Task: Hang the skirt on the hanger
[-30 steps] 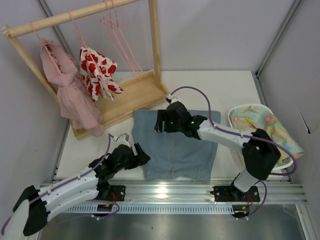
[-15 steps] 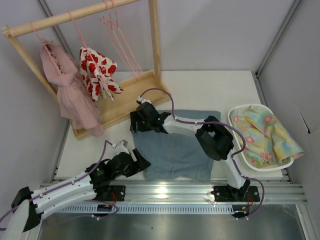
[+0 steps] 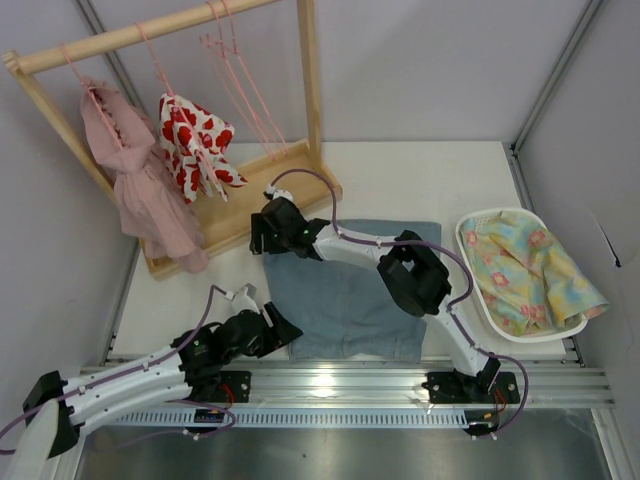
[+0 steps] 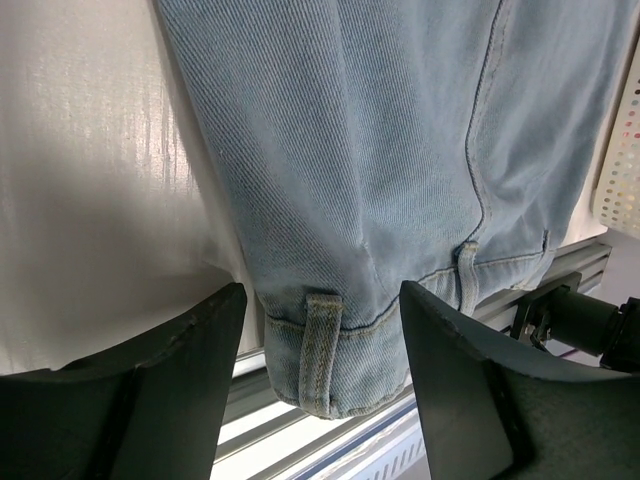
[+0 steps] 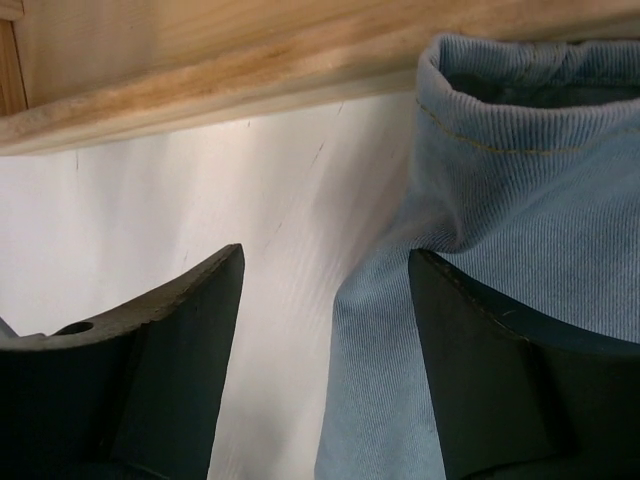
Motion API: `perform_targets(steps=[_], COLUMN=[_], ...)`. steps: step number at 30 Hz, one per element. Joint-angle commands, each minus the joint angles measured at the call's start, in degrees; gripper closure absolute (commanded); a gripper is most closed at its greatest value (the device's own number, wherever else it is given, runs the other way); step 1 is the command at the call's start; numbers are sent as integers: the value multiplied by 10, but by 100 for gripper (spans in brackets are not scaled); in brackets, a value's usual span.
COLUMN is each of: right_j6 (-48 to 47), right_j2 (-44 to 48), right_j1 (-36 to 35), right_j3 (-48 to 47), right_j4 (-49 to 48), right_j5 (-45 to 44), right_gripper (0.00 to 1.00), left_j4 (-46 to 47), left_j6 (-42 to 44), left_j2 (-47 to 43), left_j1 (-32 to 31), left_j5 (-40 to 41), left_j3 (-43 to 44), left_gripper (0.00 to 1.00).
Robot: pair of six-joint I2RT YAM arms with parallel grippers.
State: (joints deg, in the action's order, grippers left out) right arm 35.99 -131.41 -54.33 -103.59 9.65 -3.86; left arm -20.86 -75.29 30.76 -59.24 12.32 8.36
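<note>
The light blue denim skirt [image 3: 350, 290] lies flat on the table, waistband toward the near edge. My left gripper [image 3: 282, 325] is open at its near-left corner. In the left wrist view the waistband corner with a belt loop [image 4: 322, 352] sits between the open fingers [image 4: 130, 400]. My right gripper [image 3: 260, 232] is open at the skirt's far-left corner. In the right wrist view the skirt's edge [image 5: 500, 200] lies between the jaws, and one finger [image 5: 520, 380] is over the denim. Empty pink wire hangers [image 3: 235, 80] hang on the rack.
The wooden rack [image 3: 150, 30] stands at the back left, its base [image 3: 270, 190] just beyond my right gripper. It holds a pink ruffled dress [image 3: 140, 190] and a white garment with red hearts [image 3: 195, 140]. A white basket [image 3: 470, 235] of colourful cloth sits at the right.
My right gripper has swept left across the skirt's far edge to its far-left corner. My left gripper has drawn back a little toward the near-left corner.
</note>
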Motion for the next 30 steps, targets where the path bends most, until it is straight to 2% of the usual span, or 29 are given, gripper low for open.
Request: perform_targets(steps=[1,3,5,6,8,9,10,12,14,18,25,29,30], right_j6=[-4,-4,-4,-4,-3,-2,-2,2,0,-16,-36,-39,-40], right_j2=[-21,-24,-24,-24,-25,-25,-26,-24,-20,0,48,57,55], right_j1=[2,4,10,11,16,18,19,27,33,37,45,45,43], right_j3=[-41,-41,-41,-41,-41,-41,-41,-40,-40,-36,-3,3,1], right_j4=[4,2,-3,-5,-9,-11,-16,-19,-21,-19,-28,-29,-24], right_j5=[-24,-29,-30,-32,-32,-28,-23,-6,1,1,0,13,17], right_gripper=[30,33,41,51,60,71,78,91,98,100,100,100,88], left_j4=[-42,-44,-45,-44,-38,-37,-37,-37,-37,-59,-152,-168,-166], left_j6=[-4,-6,-7,-8,-9,-10,-11,-14,-15,-4,70,100,98], left_j2=[25,25,23,22,15,14,13,15,20,29,24,23,25], left_j1=[-5,-5,-5,-5,-4,-5,-4,-5,-5,-3,14,18,18], left_j5=[10,13,18,20,22,23,24,26,31,60,140,155,154], left_j3=[-19,-20,-24,-25,-32,-33,-35,-37,-34,-4,89,106,104], left_gripper=[30,31,34,37,50,56,68,76,81,100,100,100,100])
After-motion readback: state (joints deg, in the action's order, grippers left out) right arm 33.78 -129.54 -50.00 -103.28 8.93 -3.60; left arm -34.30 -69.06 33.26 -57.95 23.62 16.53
